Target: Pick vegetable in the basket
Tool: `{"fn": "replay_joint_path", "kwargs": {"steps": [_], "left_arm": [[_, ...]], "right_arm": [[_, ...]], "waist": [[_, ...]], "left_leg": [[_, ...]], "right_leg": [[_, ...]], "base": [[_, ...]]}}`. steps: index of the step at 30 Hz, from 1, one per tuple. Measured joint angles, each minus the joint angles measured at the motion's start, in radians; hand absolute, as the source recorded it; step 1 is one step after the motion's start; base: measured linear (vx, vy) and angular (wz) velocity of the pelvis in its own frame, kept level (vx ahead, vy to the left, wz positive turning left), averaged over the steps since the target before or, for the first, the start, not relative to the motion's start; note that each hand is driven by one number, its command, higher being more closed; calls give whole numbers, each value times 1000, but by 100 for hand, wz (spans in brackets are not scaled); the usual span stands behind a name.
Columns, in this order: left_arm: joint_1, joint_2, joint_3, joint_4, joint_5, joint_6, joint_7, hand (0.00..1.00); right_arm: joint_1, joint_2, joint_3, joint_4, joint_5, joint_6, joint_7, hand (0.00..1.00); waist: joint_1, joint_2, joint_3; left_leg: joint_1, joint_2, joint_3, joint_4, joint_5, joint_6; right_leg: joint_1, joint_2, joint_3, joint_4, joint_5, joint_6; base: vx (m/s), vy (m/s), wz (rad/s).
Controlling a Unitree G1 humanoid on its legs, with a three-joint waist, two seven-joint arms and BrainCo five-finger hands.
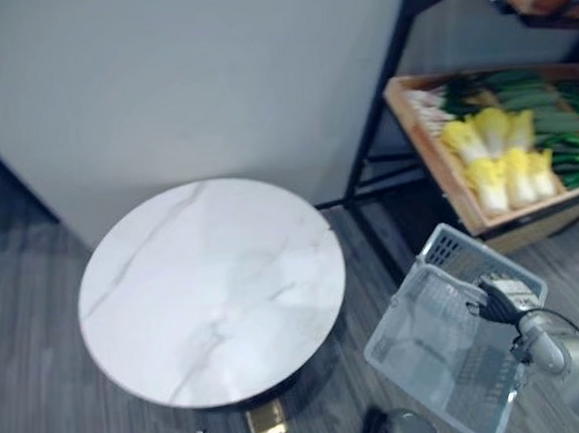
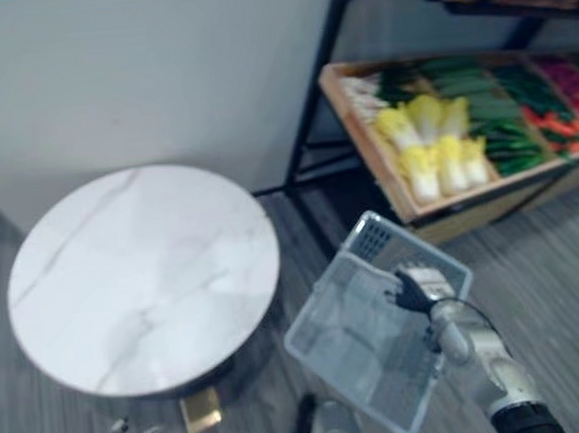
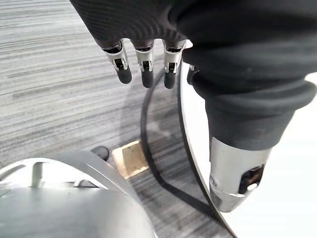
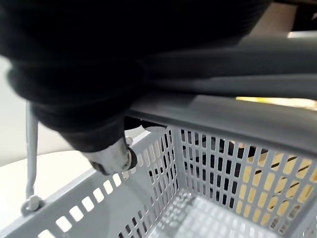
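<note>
Basket (image 1: 449, 334) hangs tilted and empty from the right hand (image 1: 499, 300), whose fingers are wrapped round its handle. It sits over the floor between the round worktop (image 1: 210, 283) and the shelf. Vegetables, yellow cabbages (image 1: 496, 165) and dark greens (image 1: 553, 125), lie in the wooden crate (image 1: 434, 145) on the shelf; none are in the basket yet. Left hand (image 3: 144, 62) is low by the worktop edge, fingers slack, holding nothing.

Step in hand, my read: close on the crate. Level the basket and park it just beside the crate's front rim. Then reach with the free left hand for a front-row cabbage: bulky, easy wrap grasp. Mind the shelf's black upright (image 1: 381, 99) going in.
</note>
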Motion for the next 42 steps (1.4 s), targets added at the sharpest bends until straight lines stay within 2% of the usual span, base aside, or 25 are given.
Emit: {"fn": "replay_joint_path", "kwargs": {"steps": [4, 5, 7, 8, 9, 10, 13, 15, 16, 17, 18, 20, 21, 23, 26, 28, 29, 30, 32, 36, 37, 38, 39, 40, 42], "left_arm": [[4, -1, 2, 1, 0, 4, -1, 0], [10, -2, 2, 1, 0, 5, -1, 0], [9, -2, 2, 2, 0, 5, -1, 0], [3, -19, 5, 3, 0, 5, -2, 0], [0, -26, 6, 3, 0, 5, -1, 0], [-4, -57, 9, 3, 1, 5, -2, 0], [-6, -112, 3, 4, 10, 4, -6, 0], [-4, -114, 3, 0, 26, 4, -8, 0], [-5, -116, 3, -2, 30, 3, -8, 0], [-3, -112, 6, -3, 29, 1, -9, 0], [-4, -110, 5, -3, 29, -5, -8, 0], [12, -119, 3, 0, 29, -4, -5, 0], [28, -120, 3, -1, 28, -5, -5, 0], [46, -111, 3, -2, 22, -5, 0, 0], [38, -102, 3, -8, 21, -5, 1, 0], [36, -106, 4, -15, 22, -5, 1, 0], [36, -110, 4, -22, 22, -12, 2, 0], [35, -116, 1, -20, 22, -18, 2, 0], [37, -134, 1, -21, 21, -22, 4, 0], [42, -147, -11, -20, 21, -21, 6, 0], [44, -142, -12, -22, 21, -19, 8, 0], [44, -141, -11, -23, 21, -19, 9, 0], [41, -128, -13, -32, 21, -20, 11, 0], [40, -115, -13, -43, 21, -20, 12, 0], [36, -110, -5, -48, 21, -19, 13, 0]], "right_arm": [[-39, 5, 5, 5, -1, -9, 0, 100], [-49, 4, 7, 7, -2, -11, 0, 100], [-64, 4, 8, 7, -14, -13, 0, 100], [-65, -2, 8, 7, -20, -12, 0, 100], [-66, -6, 8, 8, -20, -8, -1, 100], [-62, -15, 8, 8, -20, -3, -1, 100], [-15, -17, 6, 10, -20, 7, -1, 100], [17, -13, 6, 10, -20, 7, -4, 100], [29, -10, 4, 10, -20, 7, -9, 100], [30, -6, -4, 10, -21, 11, -17, 100], [22, -5, -6, 11, -22, 20, -22, 100], [-14, 4, 4, 60, -24, 39, -37, 100], [-15, 13, 17, 74, -24, 45, -38, 100], [-16, 16, 51, 77, -24, 37, -39, 100], [-25, 10, 55, 77, -23, 28, -40, 100], [-28, 5, 58, 77, -23, 30, -40, 100], [-33, 1, 65, 83, -24, 32, -40, 100], [-47, -4, 81, 95, -24, 36, -40, 100], [-74, -5, 98, 109, -25, 35, -40, 100], [-94, -5, 118, 122, -25, 35, -41, 100], [-96, 16, 122, 122, -24, 34, -41, 100], [-96, 19, 124, 115, -24, 29, -41, 100], [-101, 24, 124, 109, -24, 25, -42, 100], [-105, 25, 124, 109, -24, 24, -42, 100], [-114, 42, 123, 109, -23, 25, -42, 100]], "waist": [[24, 5, -13], [23, 9, -16], [22, 13, -18], [20, 43, -21], [20, 58, -23], [11, 99, -24], [-21, 157, -24], [-33, 163, -27], [-30, 154, -22], [-25, 146, -20], [-21, 142, -19], [10, 152, -16], [25, 149, -15], [26, 144, -22], [22, 137, -13], [25, 140, 0], [31, 133, 15], [37, 140, 13], [57, 161, 18], [78, 201, 19], [89, 194, 24], [87, 183, 25], [87, 158, 36], [89, 150, 36], [112, 131, 33]], "left_leg": [[-9, 6, 180, 15, 0, 2], [-20, 22, 220, 43, 0, 2], [-32, 63, 262, 96, 0, 2], [-36, 104, 289, 124, 12, -12], [-36, 116, 291, 126, 21, -17], [-31, 141, 290, 124, 47, -28], [23, 181, 280, 114, 128, -41], [48, 215, 253, 157, 200, -28], [38, 234, 158, 218, 259, -14], [-9, 214, 19, 257, 244, -37], [-39, 162, -98, 260, 199, -64], [-69, 23, -332, 191, 135, -70], [-48, -4, -347, 166, 131, -54], [-23, -13, -375, 163, 147, -77], [-62, 2, -378, 176, 154, -88], [-102, 17, -411, 248, 181, -113], [-146, 3, -466, 253, 122, -117], [-147, -34, -511, 133, 83, -119], [-165, -58, -555, -23, 94, -121], [-214, -46, -595, -162, 135, -122], [-211, -56, -590, -113, 184, -117], [-216, -64, -590, -82, 174, -108], [-240, -78, -591, -7, 122, -94], [-255, -83, -591, 29, 95, -89], [-285, -108, -584, 123, 32, -66]], "right_leg": [[32, -80, -31, -60, 3, 28], [37, -99, -21, -113, 17, 49], [38, -89, 8, -235, 56, 126], [53, -35, 11, -323, 31, 181], [56, -14, 13, -351, 27, 181], [68, 24, 13, -395, 26, 178], [120, 84, 14, -421, 6, 146], [151, 102, 17, -421, -11, 121], [164, 108, 41, -423, -23, 108], [167, 99, 88, -431, -31, 102], [165, 91, 128, -443, -41, 106], [142, 112, 238, -459, -45, 104], [141, 124, 272, -462, -47, 103], [154, 137, 287, -505, -50, 107], [139, 134, 275, -542, -19, 109], [168, 137, 276, -583, -2, 98], [182, 128, 282, -588, 0, 95], [183, 114, 284, -584, 0, 96], [183, 112, 295, -584, -1, 96], [198, 135, 307, -579, -19, 131], [232, 119, 313, -594, -27, 151], [244, 111, 310, -603, -28, 153], [256, 86, 309, -606, -30, 163], [256, 78, 310, -605, -25, 174], [260, 44, 312, -610, 3, 231]], "base": [[-22, -12, -147], [-26, -221, -132], [-14, -369, -127], [-7, -421, -97], [-10, -505, -102], [-6, -311, -59], [-1, -314, -33], [0, -248, -32], [-32, -196, -54], [-43, -147, -72], [-49, -36, -83], [-54, 31, -138], [-38, 40, -122], [5, -29, -64], [23, 10, -11], [19, 25, 22], [42, 10, 18], [41, 39, 10], [78, 106, -12], [126, 220, -23], [212, 256, -14], [272, 290, -4], [227, 227, 9], [269, 278, 0], [220, 234, -11]]}}
